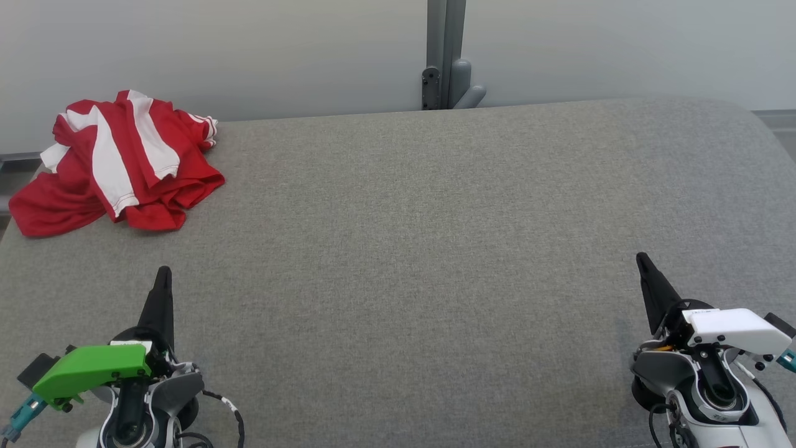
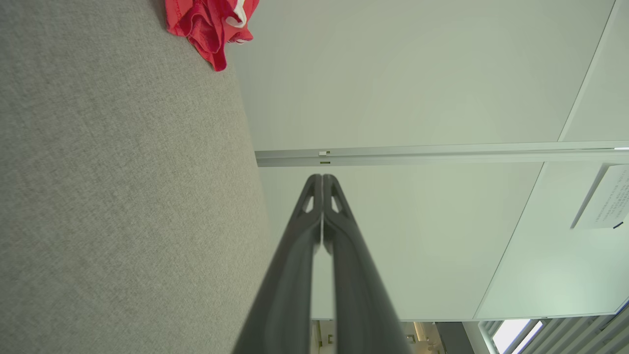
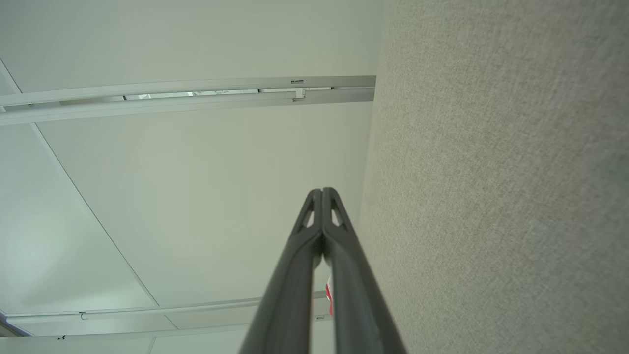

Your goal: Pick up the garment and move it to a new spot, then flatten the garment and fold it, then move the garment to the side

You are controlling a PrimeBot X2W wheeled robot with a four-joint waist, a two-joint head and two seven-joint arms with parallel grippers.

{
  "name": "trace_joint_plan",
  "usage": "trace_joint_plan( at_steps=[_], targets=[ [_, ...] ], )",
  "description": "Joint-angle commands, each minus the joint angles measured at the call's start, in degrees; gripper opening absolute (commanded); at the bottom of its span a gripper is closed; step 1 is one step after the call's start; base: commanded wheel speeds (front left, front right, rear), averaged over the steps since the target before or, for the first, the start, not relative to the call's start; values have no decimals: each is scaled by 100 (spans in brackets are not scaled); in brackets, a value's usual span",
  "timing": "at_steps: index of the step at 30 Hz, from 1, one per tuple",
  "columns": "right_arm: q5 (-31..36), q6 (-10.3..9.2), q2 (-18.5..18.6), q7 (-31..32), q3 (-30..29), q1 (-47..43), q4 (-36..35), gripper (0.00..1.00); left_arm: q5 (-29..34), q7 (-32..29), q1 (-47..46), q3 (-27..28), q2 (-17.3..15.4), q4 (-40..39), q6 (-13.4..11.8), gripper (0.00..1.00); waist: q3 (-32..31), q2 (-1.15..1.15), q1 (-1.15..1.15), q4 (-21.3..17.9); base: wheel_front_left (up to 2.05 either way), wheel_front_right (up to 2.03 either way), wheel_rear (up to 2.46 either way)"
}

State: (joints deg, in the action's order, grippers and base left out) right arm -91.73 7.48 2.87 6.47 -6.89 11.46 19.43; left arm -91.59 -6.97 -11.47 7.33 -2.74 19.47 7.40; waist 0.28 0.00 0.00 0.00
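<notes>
Garment point(image 1: 118, 163) crumpled at far-left desk point(image 1: 435, 249) corner, untouched; left end effector point(image 1: 163, 277) and right end effector point(image 1: 642, 261) pressed together, empty; all steps pending.

Legible text: none. Sheet point(image 2: 607, 199), white, on wall point(image 2: 442, 73), left wrist view: several lines of dark print, too small to read. Tag point(image 1: 132, 343), white, on left arm point(image 1: 134, 404) beside green cover point(image 1: 93, 368), head view: blurred, unreadable. Marking point(image 1: 716, 417), pale, on right arm point(image 1: 684, 373) joint, head view: tiny, unreadable.
</notes>
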Motion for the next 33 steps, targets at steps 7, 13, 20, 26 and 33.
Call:
trace_joint_plan(
  at_steps=[7,13,20,26,33],
  targets=[
    [-7,3,3,7,-1,57,9,0,-19,12,-62,11,-29,1,34,0,0,0,0,0,0,0,0],
    [-7,3,3,7,-1,57,10,0,-19,12,-62,11,-29,1,34,0,0,0,0,0,0,0,0],
    [-7,3,3,7,-1,57,10,0,-19,12,-62,11,-29,1,34,0,0,0,0,0,0,0,0],
    [-7,3,3,7,-1,57,10,0,-19,12,-62,11,-29,1,34,0,0,0,0,0,0,0,0],
    [-7,3,3,7,-1,57,10,0,-19,12,-62,11,-29,1,34,0,0,0,0,0,0,0,0]
  ],
)
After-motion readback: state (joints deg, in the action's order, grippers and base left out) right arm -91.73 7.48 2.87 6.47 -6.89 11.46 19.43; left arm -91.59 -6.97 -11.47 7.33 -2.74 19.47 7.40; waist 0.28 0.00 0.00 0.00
